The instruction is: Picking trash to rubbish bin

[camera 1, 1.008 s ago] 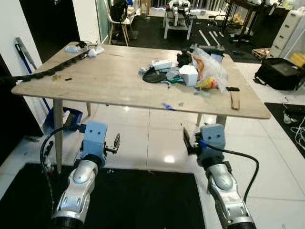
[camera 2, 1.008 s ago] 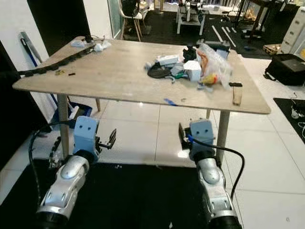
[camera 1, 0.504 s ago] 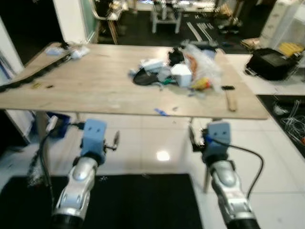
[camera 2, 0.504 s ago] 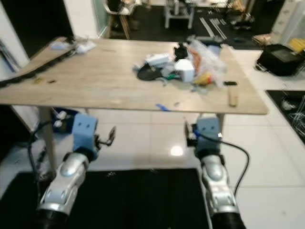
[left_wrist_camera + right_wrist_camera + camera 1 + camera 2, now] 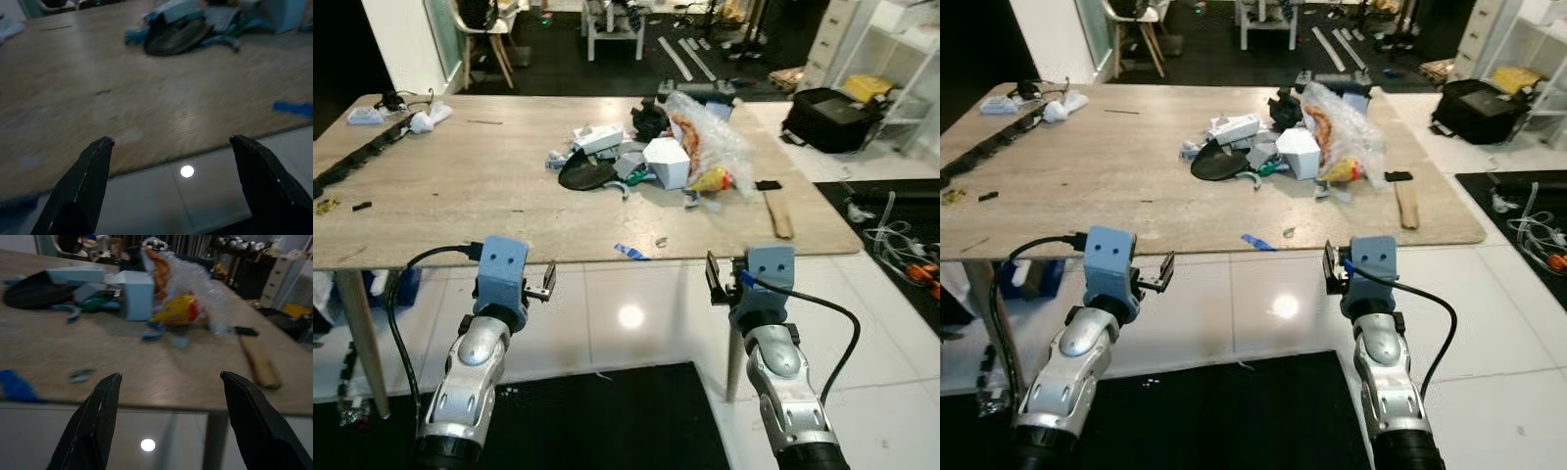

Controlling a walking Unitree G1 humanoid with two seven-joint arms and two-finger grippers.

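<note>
Both grippers, left (image 5: 551,281) and right (image 5: 711,278), jaws wide apart and empty, before the trash-strewn table (image 5: 460,196)

No readable text, label, brand, number or sign anywhere. Print on the yellow wrapper (image 5: 179,311) toward the right edge of the surface (image 5: 460,196) too blurred to read. Faces of the white carton (image 5: 667,163) and the small white box (image 5: 599,138) near the far edge too small to make out.
</note>
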